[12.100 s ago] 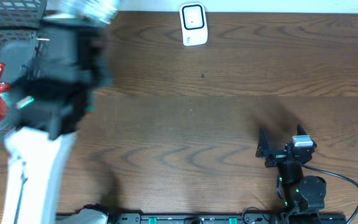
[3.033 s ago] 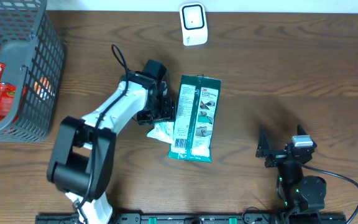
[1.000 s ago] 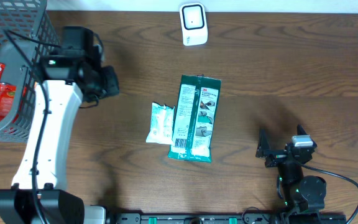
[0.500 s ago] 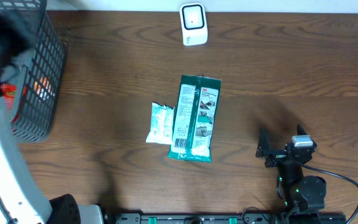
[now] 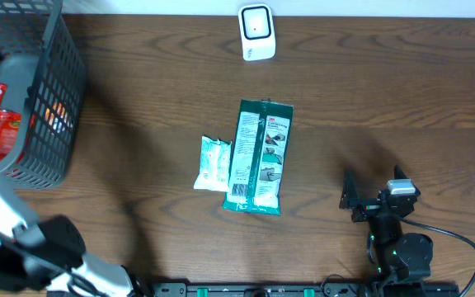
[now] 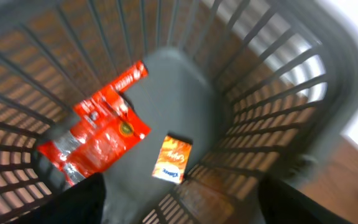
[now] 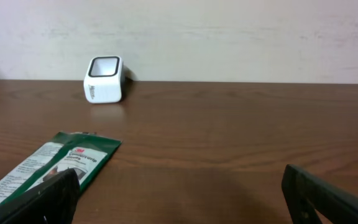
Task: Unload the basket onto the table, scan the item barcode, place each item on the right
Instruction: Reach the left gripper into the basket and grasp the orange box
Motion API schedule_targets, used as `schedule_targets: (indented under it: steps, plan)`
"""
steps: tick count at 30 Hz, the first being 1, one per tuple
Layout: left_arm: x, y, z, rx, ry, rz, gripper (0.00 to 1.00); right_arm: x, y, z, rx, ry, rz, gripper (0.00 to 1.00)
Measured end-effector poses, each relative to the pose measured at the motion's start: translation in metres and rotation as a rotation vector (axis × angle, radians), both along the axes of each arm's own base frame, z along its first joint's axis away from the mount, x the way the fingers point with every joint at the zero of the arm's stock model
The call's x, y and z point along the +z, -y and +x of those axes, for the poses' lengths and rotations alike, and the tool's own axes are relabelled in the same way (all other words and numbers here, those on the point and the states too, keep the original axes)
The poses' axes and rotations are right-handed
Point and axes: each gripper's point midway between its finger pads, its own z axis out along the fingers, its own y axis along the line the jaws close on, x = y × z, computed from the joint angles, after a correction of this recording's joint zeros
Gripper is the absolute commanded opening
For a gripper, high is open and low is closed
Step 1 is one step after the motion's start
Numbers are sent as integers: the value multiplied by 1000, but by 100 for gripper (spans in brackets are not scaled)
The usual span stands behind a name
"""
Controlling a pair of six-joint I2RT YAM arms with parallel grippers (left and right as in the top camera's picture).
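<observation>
Task is partway by my read: a green packet (image 5: 258, 157) and a white packet (image 5: 213, 162) are lying side by side, touching, on the tabletop (image 5: 386, 99), out of the basket (image 5: 56, 99). I can't tell if they're scanned. A red packet (image 6: 98, 134) and a small orange box (image 6: 173, 158) are sitting directly below my left hand (image 6: 185, 199) on the basket floor, so at least those are left to grab and show to the scanner (image 5: 256, 31). I'm hovering the left hand over the basket mouth, pointing down, fingers (image 6: 73, 202) apart with nothing between them. The right hand (image 7: 180, 177) is held well above the tabletop, level, spread wide and empty. The scanner is ahead of it to its left, and the green packet is nearer on that side.
</observation>
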Motion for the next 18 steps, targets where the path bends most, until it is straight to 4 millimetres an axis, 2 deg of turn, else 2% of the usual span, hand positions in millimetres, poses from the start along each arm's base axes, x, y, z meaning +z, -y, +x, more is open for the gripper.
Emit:
schedule_targets:
  steps: [4,11,18]
  plan:
    - [-51,-9,18,-9,-97,-69,86,0,0,0,0,0,0,99]
    - [-136,-15,35,-42,-255,-171,85,0,0,0,0,0,0,99]
    - [-207,-3,47,-156,-354,-291,84,0,0,0,0,0,0,99]
